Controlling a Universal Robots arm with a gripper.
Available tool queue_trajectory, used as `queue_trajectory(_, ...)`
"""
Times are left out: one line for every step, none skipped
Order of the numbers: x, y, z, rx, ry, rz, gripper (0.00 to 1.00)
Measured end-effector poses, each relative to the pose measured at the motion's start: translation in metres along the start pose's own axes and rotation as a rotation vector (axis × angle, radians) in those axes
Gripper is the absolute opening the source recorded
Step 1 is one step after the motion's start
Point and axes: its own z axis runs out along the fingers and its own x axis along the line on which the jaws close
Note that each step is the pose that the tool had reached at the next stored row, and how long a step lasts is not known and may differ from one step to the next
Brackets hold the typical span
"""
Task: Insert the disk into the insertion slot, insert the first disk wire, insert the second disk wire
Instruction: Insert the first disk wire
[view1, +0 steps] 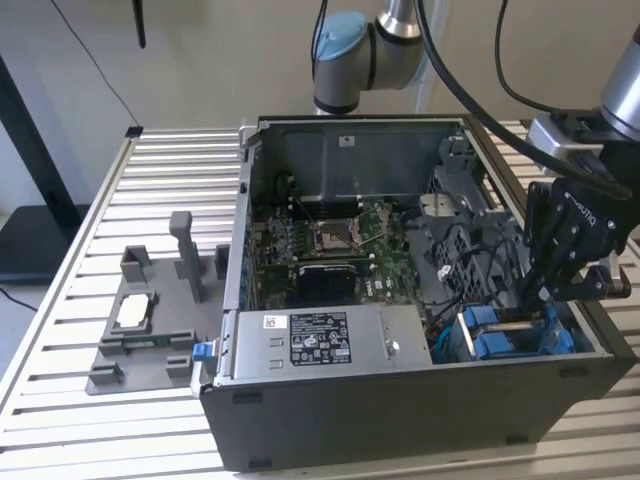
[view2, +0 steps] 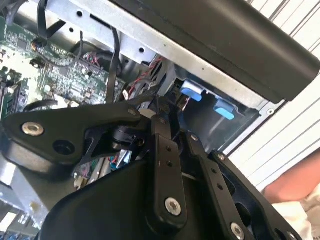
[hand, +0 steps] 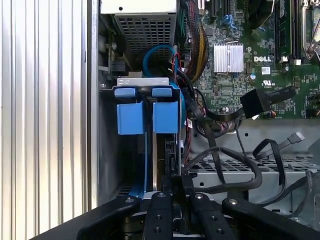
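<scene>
The disk stands on edge in the insertion slot of the grey drive cage, between blue plastic tabs. My gripper is at the disk's near end, its fingers close together on it. In the exterior view my gripper reaches down into the case's corner on that view's right, just above the blue carrier. In the second wrist view my gripper points at the blue tabs. Two black wires lie loose beside the cage, one with a broad black plug, one with a pale tip.
The open computer case lies on a slatted metal table. Inside are the motherboard and a grey labelled power-supply box. A grey fixture sits on the exterior view's left. A person's hand is beside the case.
</scene>
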Motion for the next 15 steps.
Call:
queue_trajectory(0.0001,0.0,-0.0002,0.0,0.0005,0.0,0.19)
queue_trajectory(0.0001,0.0,-0.0003,0.0001,0.0012,0.0,0.19)
queue_trajectory(0.0001,-0.0001,0.0004,0.0002,0.0016,0.0,0.19)
queue_trajectory(0.0001,-0.0002,0.0017,0.0002,0.0018,0.0,0.19)
queue_trajectory(0.0001,-0.0003,0.0031,0.0002,0.0026,0.0,0.19)
queue_trajectory(0.0001,-0.0005,0.0046,0.0003,0.0036,0.0,0.19)
queue_trajectory(0.0001,-0.0005,0.0056,0.0003,0.0034,0.0,0.19)
queue_trajectory(0.0,-0.0006,0.0064,0.0002,0.0016,0.0,0.19)
queue_trajectory(0.0,-0.0005,0.0062,0.0,0.0002,0.0,0.2)
queue_trajectory(0.0001,-0.0002,0.0031,-0.0001,-0.0012,0.0,0.2)
queue_trajectory(0.0001,0.0002,-0.0015,-0.0001,-0.0004,0.0,0.2)
queue_trajectory(0.0001,0.0007,-0.0069,0.0001,0.0011,0.0,0.26)
queue_trajectory(0.0002,0.0011,-0.0114,0.0001,0.0012,0.0,0.26)
queue_trajectory(0.0003,0.0016,-0.0159,0.0,0.0009,0.0,0.26)
queue_trajectory(0.0003,0.0023,-0.0205,0.0002,0.0013,0.0,0.26)
